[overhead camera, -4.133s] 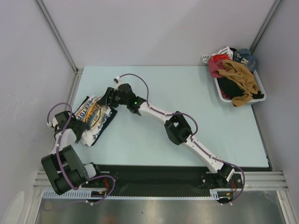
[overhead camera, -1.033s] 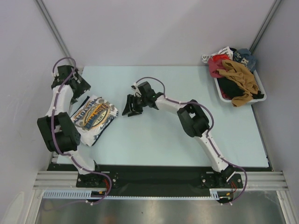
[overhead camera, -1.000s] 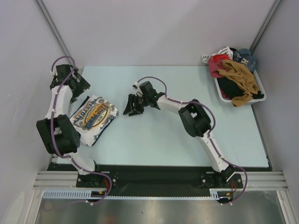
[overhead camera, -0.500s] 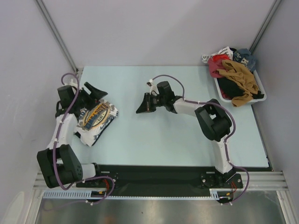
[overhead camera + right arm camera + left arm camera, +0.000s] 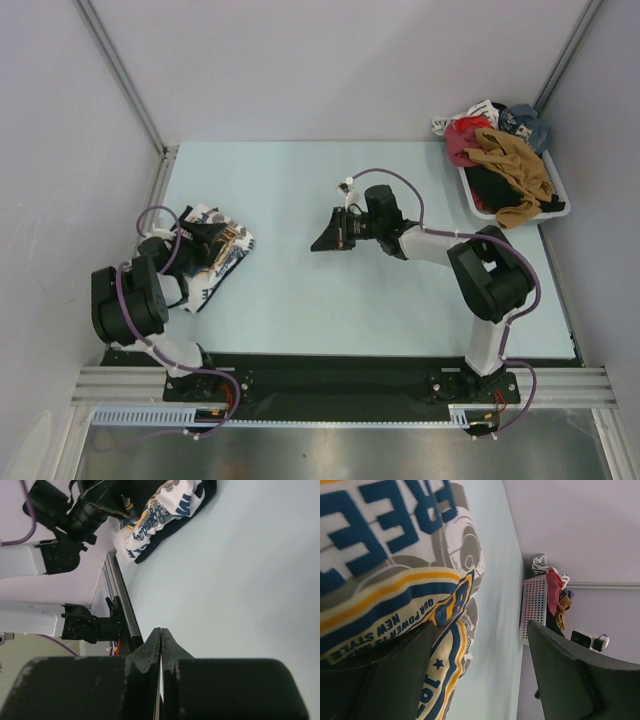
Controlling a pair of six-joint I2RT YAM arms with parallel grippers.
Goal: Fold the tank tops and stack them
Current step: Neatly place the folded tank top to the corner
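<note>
We've got the left fingers [image 5: 395,670] spread wide, empty, at the folded white graphic-print tank top [image 5: 226,256]. It lies on the dark navy cloth top [image 5: 209,491], left on the pale tabletop [image 5: 380,310]. Right fingers [image 5: 150,655] pinched shut, holding nothing. One snagged fingertip and we'd drag the stack open.

Folded white printed tank top [image 5: 228,254], stacked on navy top [image 5: 210,490]

Your two arms share one build: white tube links [image 5: 430,243] between chunky black joint housings [image 5: 490,282], with a purple cable [image 5: 383,171] looping off each wrist and running down to the base. Both bases are bolted to a black plate [image 5: 320,385] beside a silver rail [image 5: 330,420]. The left gripper [image 5: 481,630] has matte dark grey, wedge-shaped fingers. The right gripper [image 5: 160,631] has black ones with pale, scuffed edges.
</note>
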